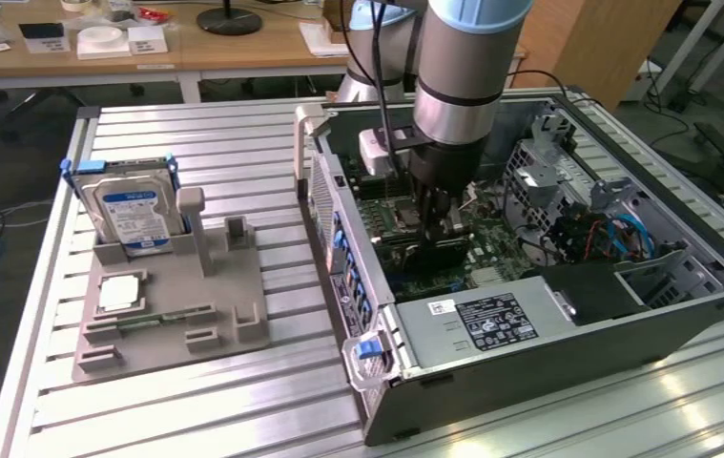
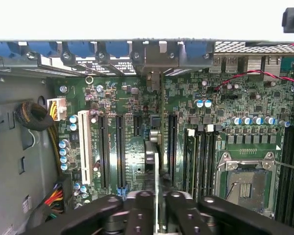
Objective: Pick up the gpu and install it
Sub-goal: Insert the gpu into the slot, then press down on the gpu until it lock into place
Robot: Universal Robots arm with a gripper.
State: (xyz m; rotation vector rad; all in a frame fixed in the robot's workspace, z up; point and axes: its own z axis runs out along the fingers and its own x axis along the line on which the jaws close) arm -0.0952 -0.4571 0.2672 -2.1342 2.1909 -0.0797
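The gpu [image 2: 157,171] shows edge-on as a slim blade standing upright over the green motherboard [image 2: 112,93], between two long black slots. Its metal bracket end [image 2: 148,61] reaches the row of rear openings of the case. My gripper [image 2: 159,210] is directly above it, with both black fingers [image 2: 139,210] pressed close on either side of the card's top edge. In the exterior view my gripper [image 1: 436,224] reaches straight down into the open computer case [image 1: 667,324], and the dark gpu [image 1: 430,254] sits below its fingertips on the board.
A grey holder [image 1: 171,315] on the slatted table carries a silver hard drive [image 1: 133,215] and a small square chip [image 1: 120,294]. Inside the case are the power supply [image 1: 495,320], blue cables [image 1: 616,234], memory sticks [image 2: 201,156] and the processor socket [image 2: 245,181].
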